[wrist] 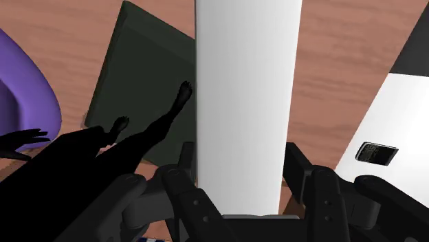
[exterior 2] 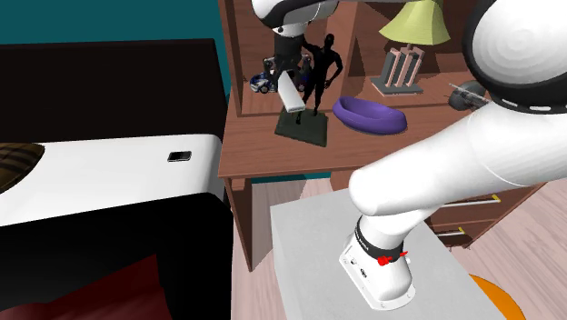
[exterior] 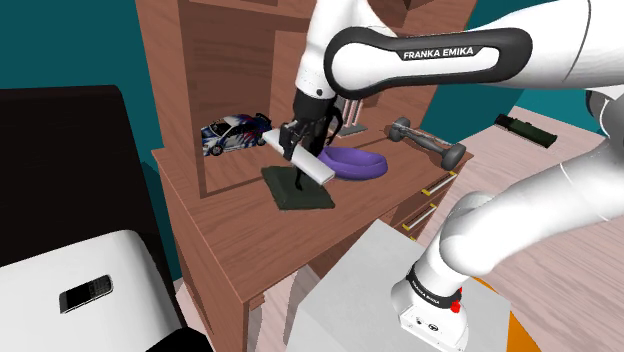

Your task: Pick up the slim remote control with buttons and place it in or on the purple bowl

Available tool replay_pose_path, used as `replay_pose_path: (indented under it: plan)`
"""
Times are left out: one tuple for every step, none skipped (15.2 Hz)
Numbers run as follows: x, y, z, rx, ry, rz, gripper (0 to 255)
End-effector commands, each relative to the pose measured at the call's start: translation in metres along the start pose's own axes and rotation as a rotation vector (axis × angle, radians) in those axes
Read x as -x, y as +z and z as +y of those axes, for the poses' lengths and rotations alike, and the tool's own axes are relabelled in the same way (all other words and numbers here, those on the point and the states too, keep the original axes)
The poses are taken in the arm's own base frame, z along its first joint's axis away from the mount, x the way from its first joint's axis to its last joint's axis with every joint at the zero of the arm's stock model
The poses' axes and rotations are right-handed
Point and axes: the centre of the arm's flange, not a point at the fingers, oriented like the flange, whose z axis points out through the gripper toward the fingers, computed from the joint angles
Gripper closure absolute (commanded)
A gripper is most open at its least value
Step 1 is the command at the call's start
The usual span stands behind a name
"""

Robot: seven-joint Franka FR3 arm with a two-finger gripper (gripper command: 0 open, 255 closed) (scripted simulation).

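Observation:
A long plain white remote (exterior: 306, 163) is clasped between my gripper's (exterior: 293, 140) fingers and held in the air over the wooden desk (exterior: 240, 215). It hangs tilted just above the dark square base (exterior: 297, 189) of a black figurine (exterior 2: 323, 65). The purple bowl (exterior: 355, 163) sits on the desk just to the shoulder view's right of the remote. In the wrist view the remote (wrist: 247, 103) runs straight out from my gripper (wrist: 240, 196), with the dark base (wrist: 148, 86) and the bowl's rim (wrist: 24, 103) beside it. No buttons show on the remote.
A toy car (exterior: 235, 133) stands at the back of the desk and a grey dumbbell (exterior: 430, 142) lies beyond the bowl. A lamp stands behind the bowl. A white bed (exterior: 90, 290) with a small dark device on it stands to the left of the desk.

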Motion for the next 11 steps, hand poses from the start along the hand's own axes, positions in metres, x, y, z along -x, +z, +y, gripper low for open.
replay_pose_path:
  plan:
    - [0.011,0.021,0.04,0.021,0.01,-0.13,255]
    - [0.011,0.02,0.053,0.021,0.01,-0.13,255]
    - [0.01,0.02,0.066,0.021,0.01,-0.13,255]
    - [0.01,0.02,0.079,0.021,0.01,-0.13,255]
    - [0.009,0.02,0.092,0.021,0.01,-0.13,255]
    - [0.009,0.02,0.105,0.021,0.01,-0.13,255]
    - [0.009,0.02,0.119,0.021,0.01,-0.13,255]
    - [0.008,0.02,0.132,0.021,0.01,-0.13,255]
    - [0.008,0.019,0.145,0.021,0.01,-0.13,255]
    - [0.008,0.019,0.158,0.021,0.01,-0.13,255]
    - [0.007,0.019,0.171,0.021,0.01,-0.13,255]
